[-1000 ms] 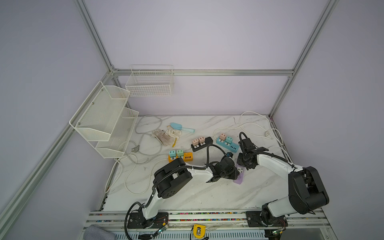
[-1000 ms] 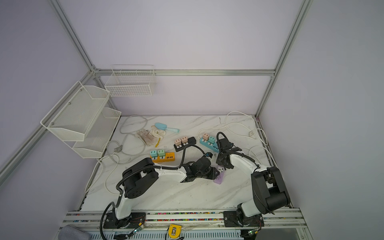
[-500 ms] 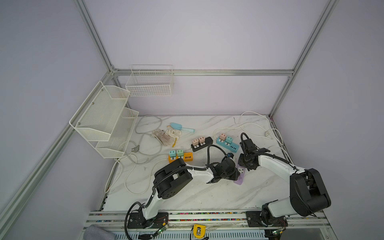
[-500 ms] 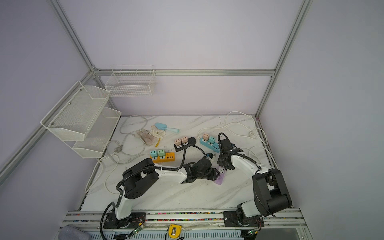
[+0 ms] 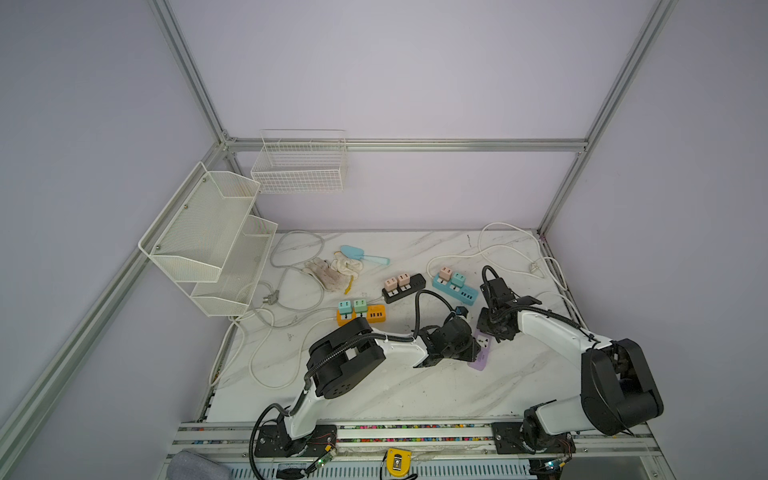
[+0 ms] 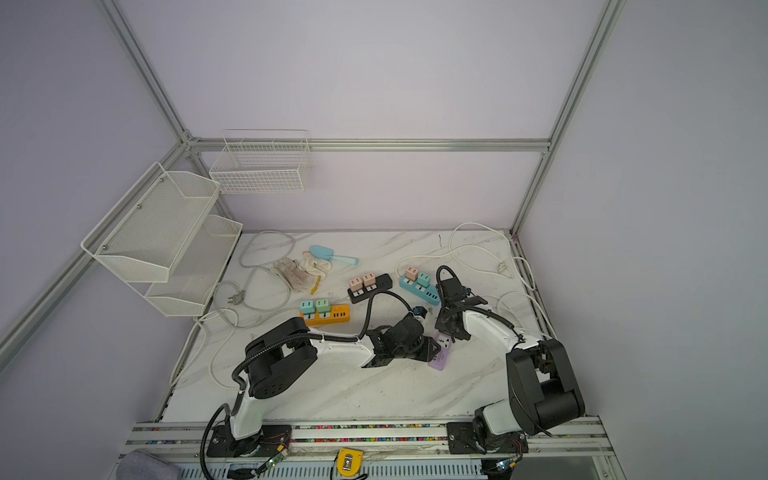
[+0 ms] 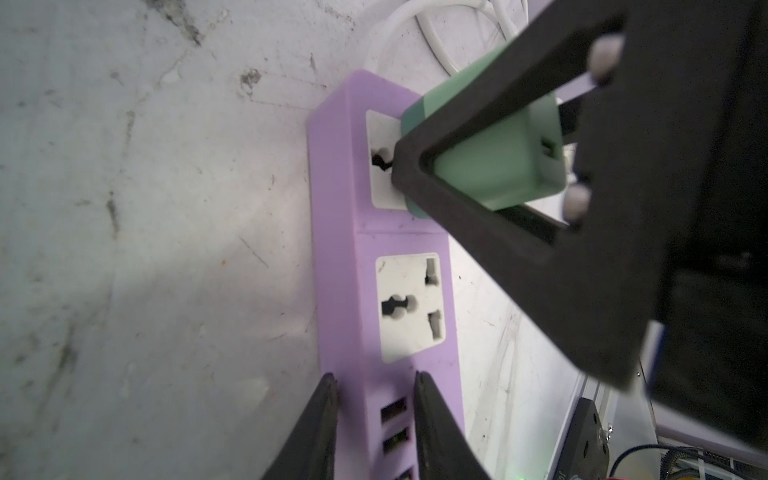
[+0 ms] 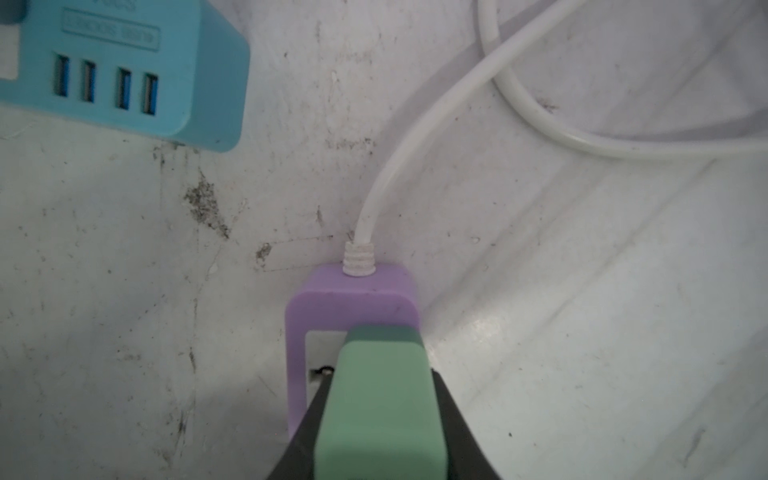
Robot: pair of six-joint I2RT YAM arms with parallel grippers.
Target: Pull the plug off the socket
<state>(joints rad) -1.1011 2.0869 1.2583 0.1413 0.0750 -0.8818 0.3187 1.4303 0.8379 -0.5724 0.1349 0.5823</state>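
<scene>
At the cord end of the purple strip [image 7: 338, 257], my right jaws are clamped on the green plug [image 7: 505, 166], one black finger [image 7: 478, 232] down each flank of it. The plug stands in the strip's end socket [image 7: 380, 191], its darker base against the white face; the prongs are hidden, so I cannot tell how deep they sit. Next along the strip, toward its other end, a second socket [image 7: 409, 307] faces up with its holes showing. Past that, at the strip's USB end, my left jaws are closed on the strip itself, one finger [image 7: 318, 419] against its side wall and the other across its top. A white cord [image 8: 415, 124] leaves the strip through a ribbed collar just behind the plug and curves away over the tabletop [image 5: 415, 399]. Beyond the strip's cord end, apart from it, lies a blue strip [image 8: 124, 75] with four USB ports turned toward it. In both top views the purple strip lies flat between my two arms, my left arm [image 5: 399, 353] reaching it from one long side and my right arm [image 6: 490, 332] from its cord end.
</scene>
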